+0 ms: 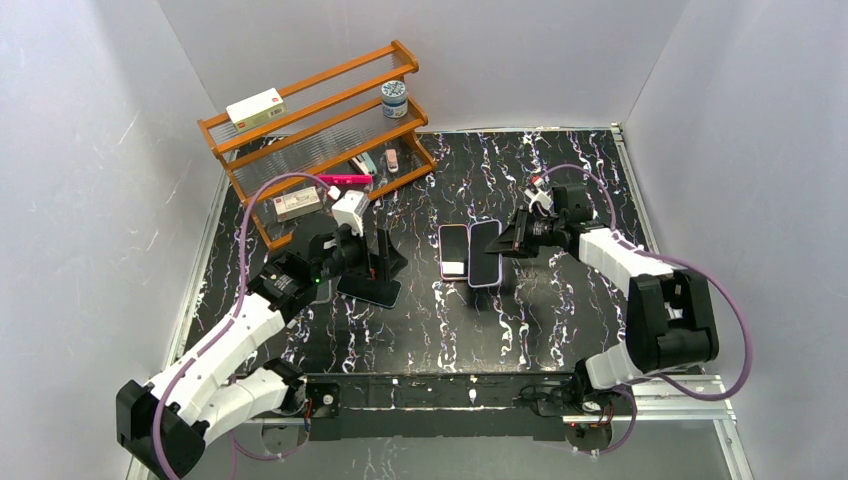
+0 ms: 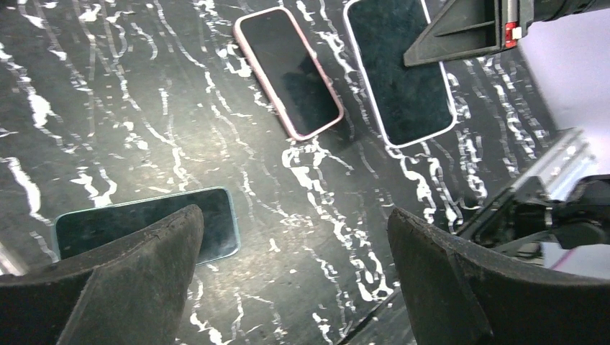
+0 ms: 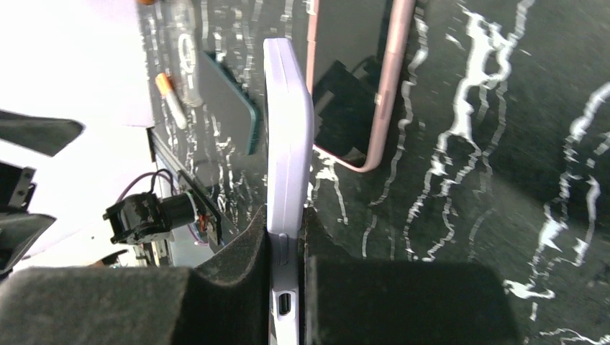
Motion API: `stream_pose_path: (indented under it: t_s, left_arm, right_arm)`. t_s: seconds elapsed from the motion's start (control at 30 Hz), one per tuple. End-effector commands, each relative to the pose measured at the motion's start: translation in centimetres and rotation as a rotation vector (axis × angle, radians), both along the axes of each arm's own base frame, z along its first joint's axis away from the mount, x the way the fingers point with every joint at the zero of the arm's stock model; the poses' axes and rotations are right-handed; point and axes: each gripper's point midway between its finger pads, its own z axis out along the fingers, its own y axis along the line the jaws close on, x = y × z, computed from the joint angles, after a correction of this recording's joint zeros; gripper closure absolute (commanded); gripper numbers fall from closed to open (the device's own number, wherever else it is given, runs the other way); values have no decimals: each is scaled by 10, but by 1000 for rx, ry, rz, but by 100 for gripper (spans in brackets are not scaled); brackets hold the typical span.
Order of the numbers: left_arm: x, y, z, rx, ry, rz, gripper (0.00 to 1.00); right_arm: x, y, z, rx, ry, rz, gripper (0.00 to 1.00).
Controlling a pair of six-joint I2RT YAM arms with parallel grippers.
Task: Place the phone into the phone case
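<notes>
The left gripper (image 2: pixel 295 226) hung with its jaws wide apart, gripping nothing, well above the flat dark phone with a teal rim (image 2: pixel 144 231) on the black white-veined tabletop (image 2: pixel 108 108). Further out, the right gripper (image 3: pixel 288 224) was clamped on the middle of one long side of the lilac phone, which was just beside the pink-rimmed dark phone (image 2: pixel 288 72). An orange wooden rack (image 1: pixel 320 120) stood at the far left corner

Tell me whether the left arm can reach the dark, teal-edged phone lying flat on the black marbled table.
Probably yes. The left gripper hangs open well above the dark teal-edged phone, with nothing lying on it or between them. The right gripper is off to the side, shut on the lavender phone.
</notes>
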Motion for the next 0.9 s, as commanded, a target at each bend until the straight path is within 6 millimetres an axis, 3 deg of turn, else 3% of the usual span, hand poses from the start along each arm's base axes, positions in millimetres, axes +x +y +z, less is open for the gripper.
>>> stream_pose_path:
  t_s: [0.0, 0.23, 0.47, 0.57, 0.73, 0.87]
  left_arm:
    - [-8, -26, 13, -145, 82, -66, 6]
    - [-20, -76, 43, -490, 211, -222, 18]
    - [-17, -90, 33, -558, 271, -259, 18]
    - [-18, -96, 32, -603, 299, -279, 21]
    - [-24, -101, 39, -684, 327, -315, 37]
    - [-26, -101, 43, -711, 320, -327, 46]
  right_arm:
    - [-2, 22, 80, 159, -283, 114, 99]
    - [-43, 53, 144, 445, -406, 122, 99]
    - [-68, 72, 173, 584, -440, 119, 99]
    - [-74, 79, 178, 607, -442, 122, 99]
    - [-78, 87, 180, 622, -439, 135, 98]
    - [-78, 89, 179, 620, -435, 147, 89]
